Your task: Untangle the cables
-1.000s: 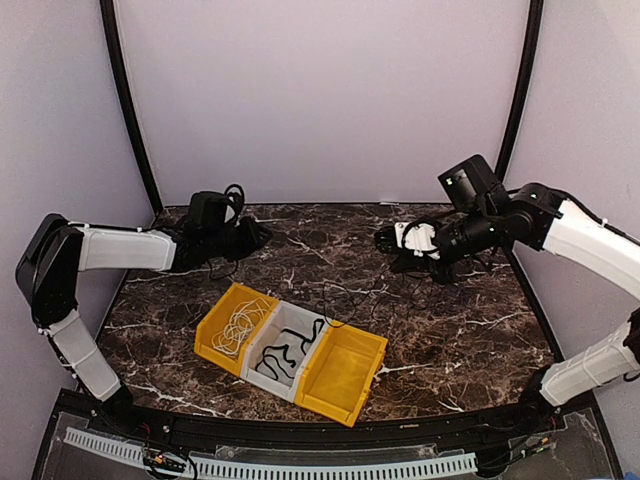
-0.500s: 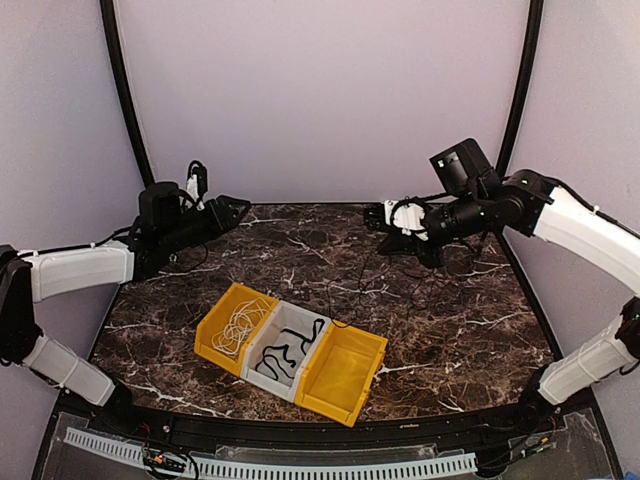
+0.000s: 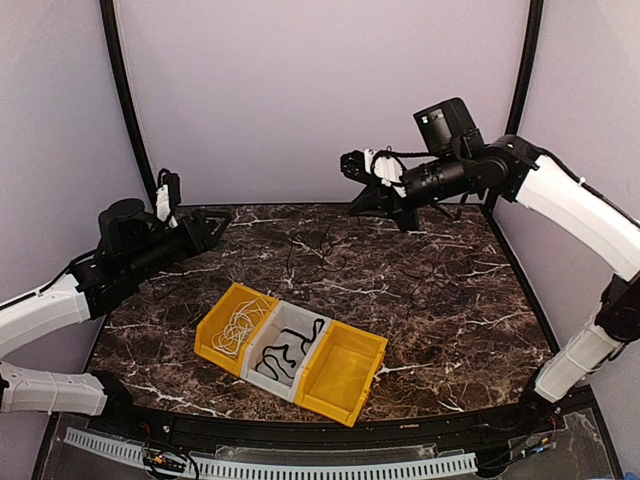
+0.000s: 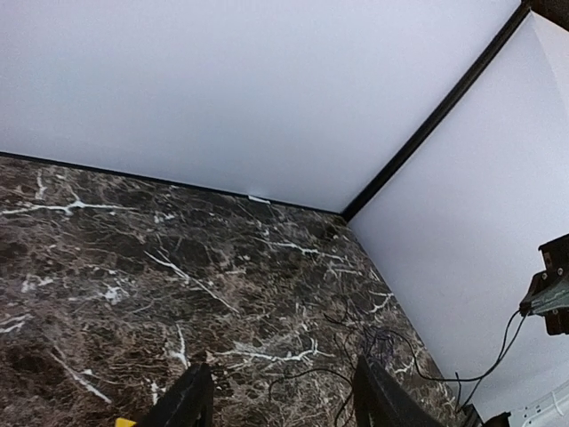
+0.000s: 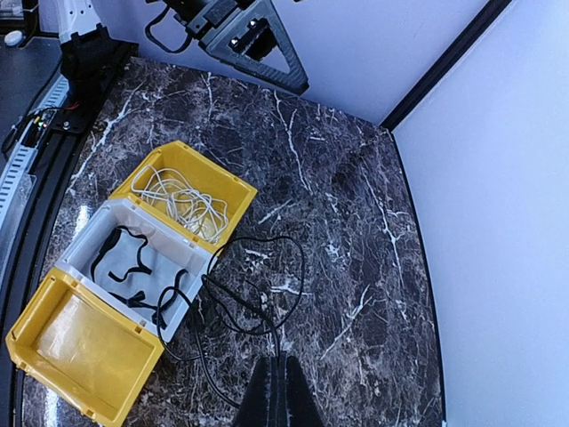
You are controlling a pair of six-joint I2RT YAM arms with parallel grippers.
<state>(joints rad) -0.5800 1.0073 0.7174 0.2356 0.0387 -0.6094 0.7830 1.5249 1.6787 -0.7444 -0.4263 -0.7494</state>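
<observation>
A thin black cable (image 5: pixel 259 238) loops over the marble beside the bins and runs up into my right gripper (image 5: pixel 283 378), which is shut on it. In the top view that gripper (image 3: pixel 350 163) hangs high over the far middle of the table. The left yellow bin (image 3: pixel 212 322) holds a white cable (image 5: pixel 182 197). A thicker black cable (image 5: pixel 133 258) lies in the white middle bin (image 3: pixel 302 316). My left gripper (image 3: pixel 218 222) is raised at the far left, open, with nothing between its fingers (image 4: pixel 191 402). The thin cable (image 4: pixel 315 370) lies on the table beyond it.
The right yellow bin (image 3: pixel 345 372) has nothing in it. The three bins sit in a row near the front middle of the marble table (image 3: pixel 440 300). Black frame posts (image 3: pixel 125 100) stand at the back corners, in front of pale walls.
My left gripper opened and pulled back up to the left, away from the table. My right gripper rose and moved left, drawing the thin black cable up with it.
</observation>
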